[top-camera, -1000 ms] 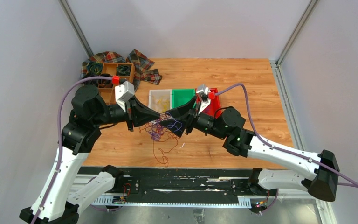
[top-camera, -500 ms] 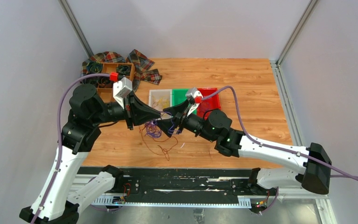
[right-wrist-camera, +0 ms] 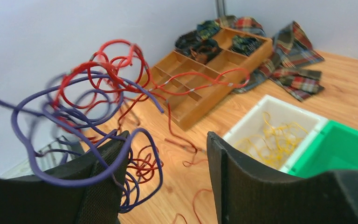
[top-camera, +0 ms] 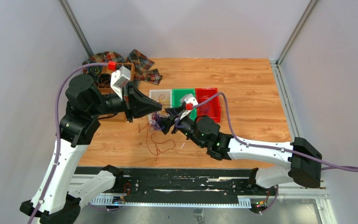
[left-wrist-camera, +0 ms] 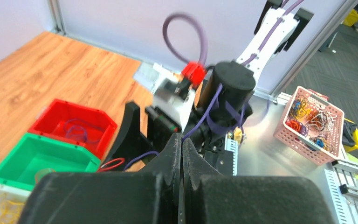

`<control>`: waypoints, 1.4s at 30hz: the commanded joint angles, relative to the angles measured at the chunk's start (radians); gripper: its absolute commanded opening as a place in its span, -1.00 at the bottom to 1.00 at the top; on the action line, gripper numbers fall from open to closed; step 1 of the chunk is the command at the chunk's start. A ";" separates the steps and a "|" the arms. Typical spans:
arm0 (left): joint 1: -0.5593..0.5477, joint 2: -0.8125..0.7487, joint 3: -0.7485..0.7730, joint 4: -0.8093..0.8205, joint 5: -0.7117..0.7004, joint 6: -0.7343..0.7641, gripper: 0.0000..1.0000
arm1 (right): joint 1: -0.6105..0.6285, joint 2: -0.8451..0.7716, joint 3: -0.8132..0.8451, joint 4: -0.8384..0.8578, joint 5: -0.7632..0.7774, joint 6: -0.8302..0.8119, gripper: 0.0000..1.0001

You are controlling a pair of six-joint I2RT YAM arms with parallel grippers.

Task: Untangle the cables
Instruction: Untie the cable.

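The cables (top-camera: 156,125) are a clump of thin purple and dark red loops hanging mid-table, with red strands (top-camera: 157,145) trailing onto the wood. My left gripper (top-camera: 161,109) is shut on a purple cable (left-wrist-camera: 204,115), which leaves its closed tips (left-wrist-camera: 182,140) and runs up across the right arm. My right gripper (top-camera: 168,122) stands just right of the clump, open. In the right wrist view the cable clump (right-wrist-camera: 98,91) hangs in the air to the left, and purple loops drape over the left finger (right-wrist-camera: 106,161) of the right gripper (right-wrist-camera: 167,136); nothing lies between its jaws.
Behind the grippers stand a white bin (top-camera: 158,94) with yellow wires (right-wrist-camera: 270,135), a green bin (top-camera: 184,94) and a red bin (top-camera: 212,101) holding a purple wire (left-wrist-camera: 77,130). A wooden divided tray (right-wrist-camera: 205,70) and plaid cloth (top-camera: 142,63) lie at the back left.
The right arm has swung left and nearer the left gripper. The left gripper has moved up a little with the clump. Red strands trail lower on the table.
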 commanded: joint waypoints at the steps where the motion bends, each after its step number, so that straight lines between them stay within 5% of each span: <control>1: -0.005 0.016 0.137 0.008 0.039 0.010 -0.99 | 0.010 0.005 -0.103 0.033 0.121 -0.023 0.16; 6: -0.004 0.046 0.271 -0.026 0.018 0.040 -0.99 | -0.017 -0.046 -0.240 0.025 0.176 0.018 0.00; 18: -0.005 0.113 0.549 -0.100 -0.152 0.203 -0.99 | -0.037 -0.231 -0.445 -0.163 0.284 0.042 -0.02; 25: -0.005 0.135 0.680 -0.040 -0.427 0.345 -0.99 | -0.044 -0.325 -0.501 -0.333 0.297 0.033 0.05; 36: -0.005 0.087 0.582 0.293 -0.964 0.545 -0.99 | -0.044 -0.364 -0.495 -0.477 0.295 0.036 0.22; 42: -0.005 0.092 0.569 0.432 -1.081 0.634 -0.99 | -0.044 -0.339 -0.485 -0.502 0.291 0.042 0.22</control>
